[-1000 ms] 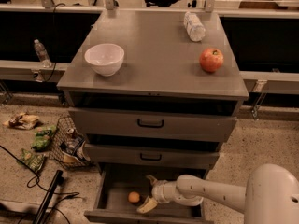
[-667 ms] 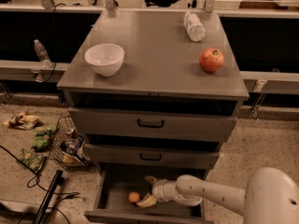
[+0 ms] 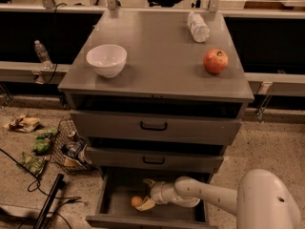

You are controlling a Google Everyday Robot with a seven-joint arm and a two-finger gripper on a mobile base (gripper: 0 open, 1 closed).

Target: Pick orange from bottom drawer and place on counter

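Filling the middle of the view, a grey three-drawer cabinet (image 3: 157, 128) stands on a speckled floor. Its flat top surface (image 3: 157, 61) carries three things. A white bowl (image 3: 106, 59) sits upright near the left front. A red apple-like fruit (image 3: 216, 61) rests towards the right. A clear plastic bottle (image 3: 198, 26) lies on its side at the back right, well apart from the bowl.

The two upper drawers with black handles are pushed in, while the bottom drawer (image 3: 119, 187) is pulled out. The robot's white arm (image 3: 209, 194) reaches from the lower right into that open drawer.

On the floor to the left lie a wire basket (image 3: 64, 144) holding packets, a few loose snack bags (image 3: 40, 142) and some dark cables (image 3: 28, 185). A second small bottle (image 3: 42, 54) stands on a ledge further back.

The tool (image 3: 147, 193) is inside the bottom drawer, pointing left, with its pale fingers (image 3: 146, 204) spread apart, one raised and one low.

The orange (image 3: 137, 201) lies on the drawer floor just beside the lower finger, at its tip. It is not clamped.
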